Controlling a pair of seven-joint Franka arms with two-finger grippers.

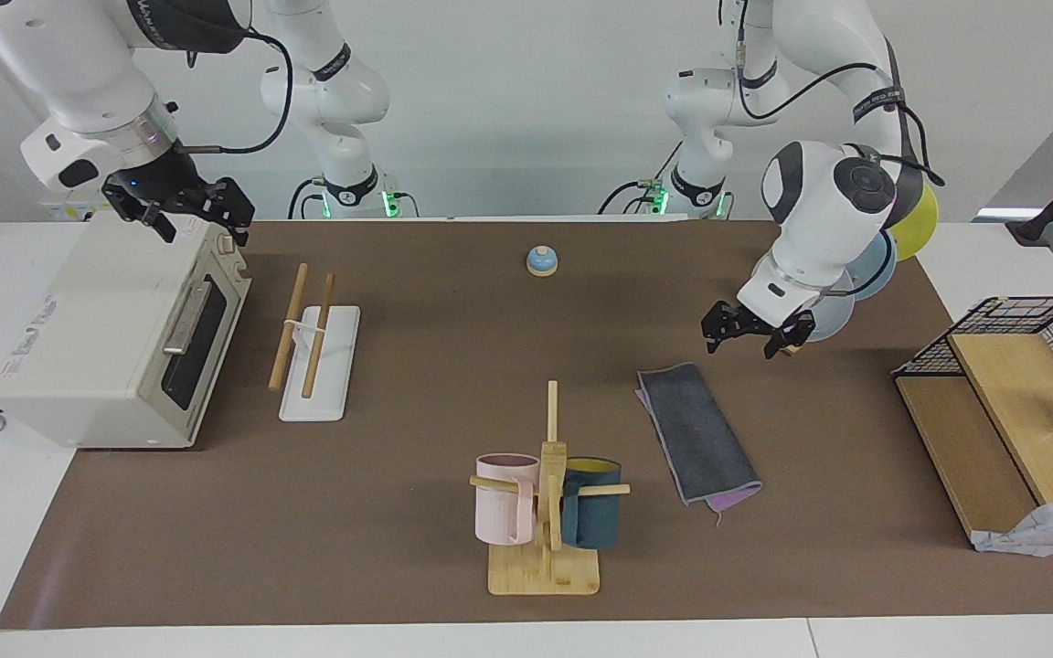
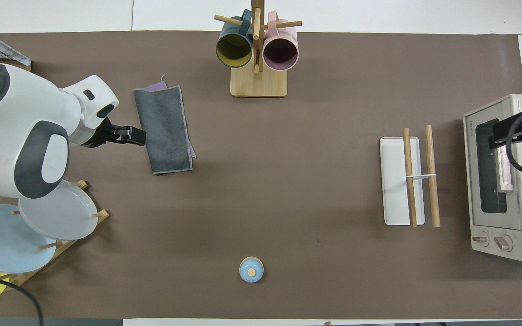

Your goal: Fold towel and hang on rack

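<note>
The towel lies folded into a long strip on the brown mat, dark grey face up, with a purple corner showing at the end farthest from the robots. My left gripper hangs open and empty above the mat, beside the towel toward the left arm's end of the table. The rack, two wooden rods on a white base, stands toward the right arm's end. My right gripper waits open and empty over the toaster oven.
A mug tree with a pink and a dark blue mug stands beside the towel, farther from the robots. A plate stand sits under the left arm. A blue bell lies near the robots. A wire basket on a wooden shelf closes the left arm's end.
</note>
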